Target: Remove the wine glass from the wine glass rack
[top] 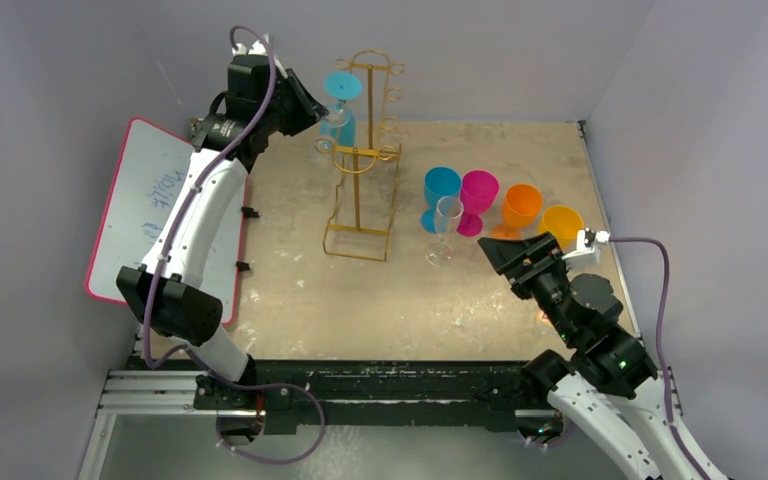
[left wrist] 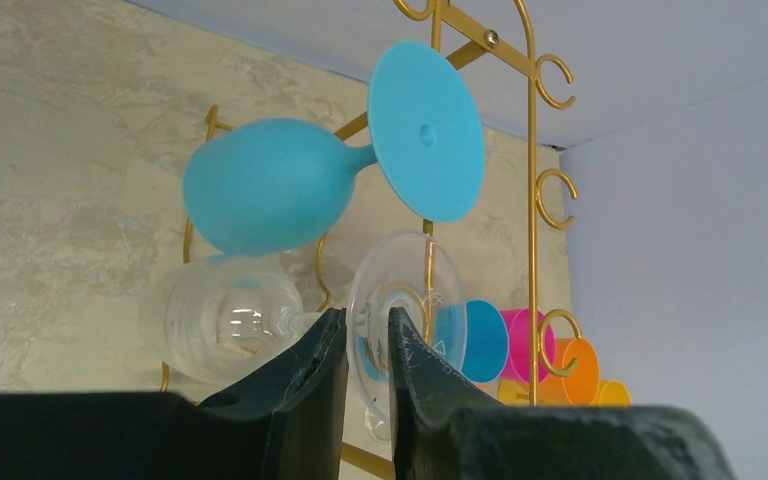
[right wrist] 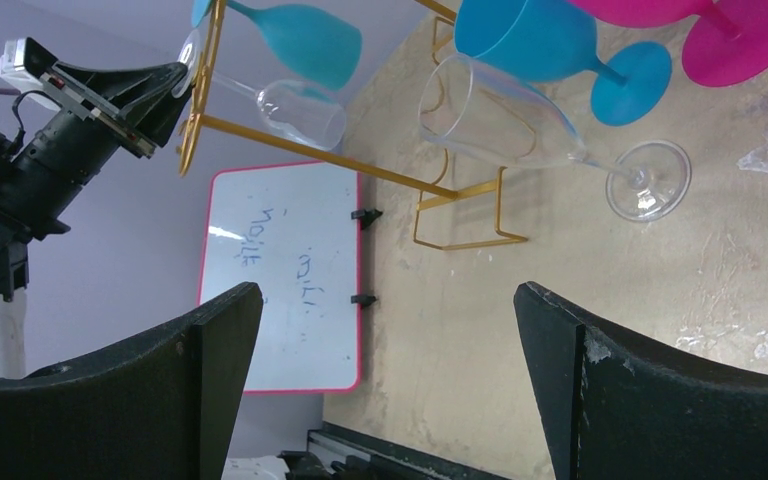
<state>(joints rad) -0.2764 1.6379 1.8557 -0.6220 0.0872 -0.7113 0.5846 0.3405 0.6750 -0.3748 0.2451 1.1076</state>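
The left gripper (left wrist: 365, 328) is up at the wine glass rack (top: 360, 170), with its fingers (left wrist: 315, 370) pulled in narrow on the edge of the clear wine glass's round foot. From the left wrist view it looks like a proper pinch, with the round foot sitting between the fingertips. That glass hangs on the rack's left side, well off the bench (top: 290, 290), with its foot caught in one of the gold wire hooks.

A blue wine glass (left wrist: 270, 185) hangs on the rack right beside it. The two bowls are really close together, though I can't tell if they actually touch. The rack itself stands upright toward the back middle of the bench, with its rectangular wire base flat on the surface.

To the right of the rack there's a row of glasses standing on the bench: a blue goblet (top: 440, 190), a magenta goblet (top: 479, 192), an orange goblet (top: 521, 208) and a yellow goblet (top: 562, 222). A clear flute (top: 447, 215) stands just in front of the blue and magenta ones.

The right gripper (top: 520, 255) hovers high above the bench, fingers spread wide and holding nothing.

Over on the left, a pink-edged whiteboard (top: 150, 200) with some scribbles lies under the left arm, hanging partly off the bench edge.
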